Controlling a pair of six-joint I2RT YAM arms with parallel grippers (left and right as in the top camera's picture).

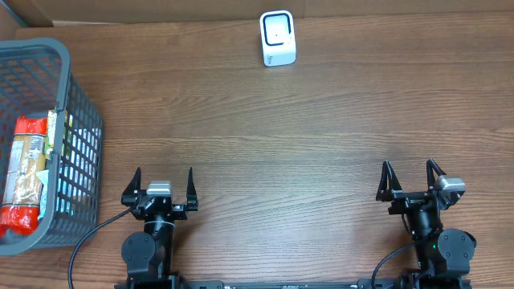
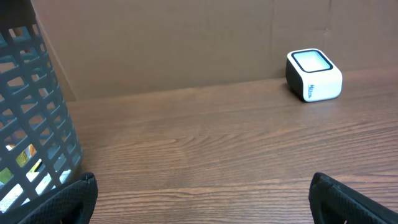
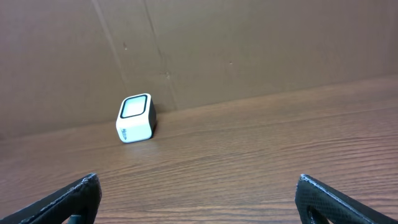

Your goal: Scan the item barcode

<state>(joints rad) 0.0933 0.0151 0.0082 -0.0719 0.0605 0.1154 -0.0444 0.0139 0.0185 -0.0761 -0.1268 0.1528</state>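
Symmetrically, left arm point(image 1: 149, 247) and right arm point(image 1: 442, 244) sit tucked low, fingers point(image 1: 191, 189) spread.

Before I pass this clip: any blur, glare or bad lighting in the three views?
Overhead: even light, sharp, no glare on the table; the white barcode scanner is bright but not blown out. Left wrist: the near basket looks slightly soft, scanner crisp. Right wrist: in focus, only soft shadows.
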